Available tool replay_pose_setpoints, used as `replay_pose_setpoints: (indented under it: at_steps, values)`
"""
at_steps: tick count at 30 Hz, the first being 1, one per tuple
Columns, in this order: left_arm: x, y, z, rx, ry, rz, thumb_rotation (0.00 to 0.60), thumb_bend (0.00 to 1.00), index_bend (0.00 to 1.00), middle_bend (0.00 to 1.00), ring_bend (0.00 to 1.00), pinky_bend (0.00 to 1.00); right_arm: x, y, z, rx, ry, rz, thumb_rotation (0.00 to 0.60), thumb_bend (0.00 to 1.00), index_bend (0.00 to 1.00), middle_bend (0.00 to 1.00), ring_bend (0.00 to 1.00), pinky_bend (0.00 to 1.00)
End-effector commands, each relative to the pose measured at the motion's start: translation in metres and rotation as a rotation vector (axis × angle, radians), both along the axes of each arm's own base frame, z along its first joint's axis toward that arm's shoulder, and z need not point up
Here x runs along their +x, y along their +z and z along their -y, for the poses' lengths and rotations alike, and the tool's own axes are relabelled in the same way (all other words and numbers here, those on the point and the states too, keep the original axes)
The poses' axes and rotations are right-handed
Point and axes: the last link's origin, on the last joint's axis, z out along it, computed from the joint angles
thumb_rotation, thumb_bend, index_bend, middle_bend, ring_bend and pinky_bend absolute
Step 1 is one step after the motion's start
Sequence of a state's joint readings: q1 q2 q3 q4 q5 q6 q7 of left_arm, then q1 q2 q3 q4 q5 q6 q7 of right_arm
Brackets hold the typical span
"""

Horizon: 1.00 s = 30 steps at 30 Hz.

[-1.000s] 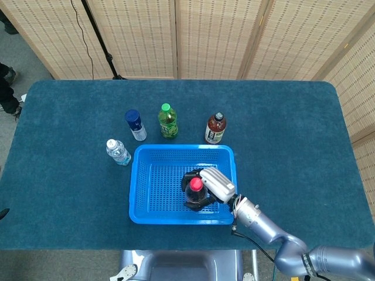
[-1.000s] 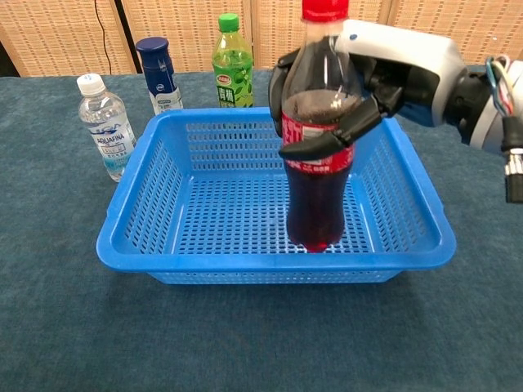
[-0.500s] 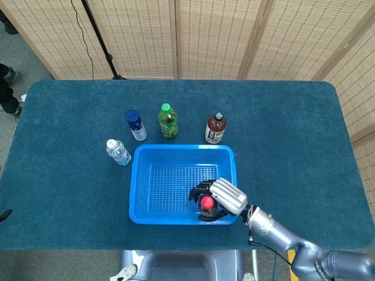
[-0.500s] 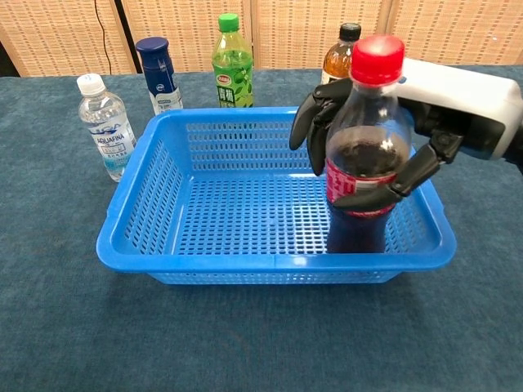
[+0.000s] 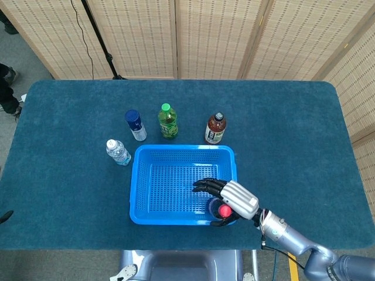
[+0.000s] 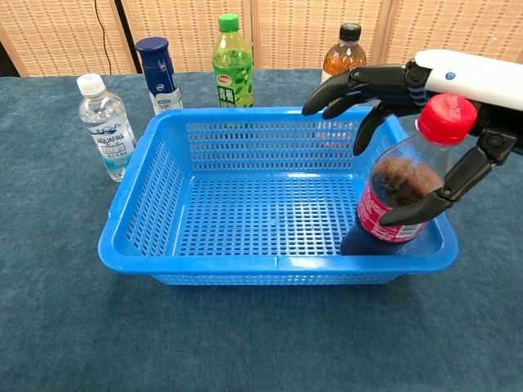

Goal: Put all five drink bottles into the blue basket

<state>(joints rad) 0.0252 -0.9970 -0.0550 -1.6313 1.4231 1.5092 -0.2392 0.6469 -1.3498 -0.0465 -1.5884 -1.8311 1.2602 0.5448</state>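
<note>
— Where's your cola bottle?
— Tilted in the blue basket's near right corner.
— And your right hand?
— Fingers spread above it, thumb against the bottle; a firm hold can't be told.

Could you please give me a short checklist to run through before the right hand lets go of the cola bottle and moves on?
1. Red-capped dark cola bottle base inside the blue plastic basket: ok.
2. Cola bottle upright: not ok, it leans toward the right wall.
3. Right hand free of the bottle: not ok, the thumb lies against the label, fingers spread above.
4. Other four bottles in the basket: not ok; clear water bottle, blue bottle, green tea bottle and brown tea bottle stand outside.
5. Left hand ready: cannot tell.
</note>
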Motion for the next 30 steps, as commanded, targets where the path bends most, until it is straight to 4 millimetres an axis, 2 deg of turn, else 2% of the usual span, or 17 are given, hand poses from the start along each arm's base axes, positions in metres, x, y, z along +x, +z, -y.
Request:
replay_pose_setpoints:
  at_steps: [1, 7, 12, 13, 14, 17, 22, 25, 30]
  values:
    - [0.0, 0.0, 0.001, 0.0, -0.002, 0.002, 0.6, 0.0, 0.0, 0.0, 0.0, 0.0, 0.001, 0.005, -0.002, -0.013, 0.009, 0.012, 0.6, 0.0, 0.15, 0.12, 0.14, 0.29]
    - [-0.001, 0.001, 0.0, 0.001, 0.0, 0.005, 0.6, 0.0, 0.0, 0.0, 0.0, 0.0, 0.006, 0.024, -0.011, -0.016, 0.019, 0.043, 0.6, 0.0, 0.02, 0.0, 0.0, 0.13]
    - [0.0, 0.001, 0.001, 0.0, -0.005, 0.004, 0.6, 0.0, 0.0, 0.0, 0.0, 0.0, 0.016, 0.044, -0.016, -0.049, 0.019, 0.087, 0.6, 0.0, 0.0, 0.0, 0.0, 0.03]
    - [0.0, 0.002, 0.001, 0.001, -0.006, 0.006, 0.6, 0.0, 0.0, 0.0, 0.0, 0.0, 0.022, 0.054, -0.013, -0.08, 0.017, 0.12, 0.6, 0.0, 0.0, 0.0, 0.0, 0.03]
    - [0.0, 0.002, 0.002, 0.002, -0.007, 0.008, 0.6, 0.0, 0.0, 0.0, 0.0, 0.0, 0.028, 0.066, -0.006, -0.112, 0.003, 0.159, 0.6, 0.0, 0.0, 0.0, 0.0, 0.03]
    - [0.0, 0.003, 0.002, 0.004, -0.008, 0.01, 0.6, 0.0, 0.0, 0.0, 0.0, 0.0, 0.033, 0.081, 0.006, -0.149, -0.029, 0.177, 0.6, 0.0, 0.0, 0.0, 0.0, 0.03]
    - [-0.001, 0.003, 0.002, 0.006, -0.01, 0.015, 0.6, 0.0, 0.0, 0.0, 0.0, 0.0, 0.028, 0.111, 0.044, -0.252, -0.127, 0.197, 0.6, 0.0, 0.0, 0.0, 0.0, 0.0]
    - [-0.001, 0.004, 0.002, 0.009, -0.009, 0.017, 0.6, 0.0, 0.0, 0.0, 0.0, 0.0, 0.016, 0.127, 0.072, -0.3, -0.204, 0.167, 0.6, 0.0, 0.0, 0.0, 0.0, 0.0]
    - [0.0, 0.003, 0.001, 0.007, -0.012, 0.011, 0.6, 0.0, 0.0, 0.0, 0.0, 0.0, -0.016, 0.134, 0.115, -0.271, -0.379, 0.089, 0.6, 0.0, 0.0, 0.0, 0.0, 0.0]
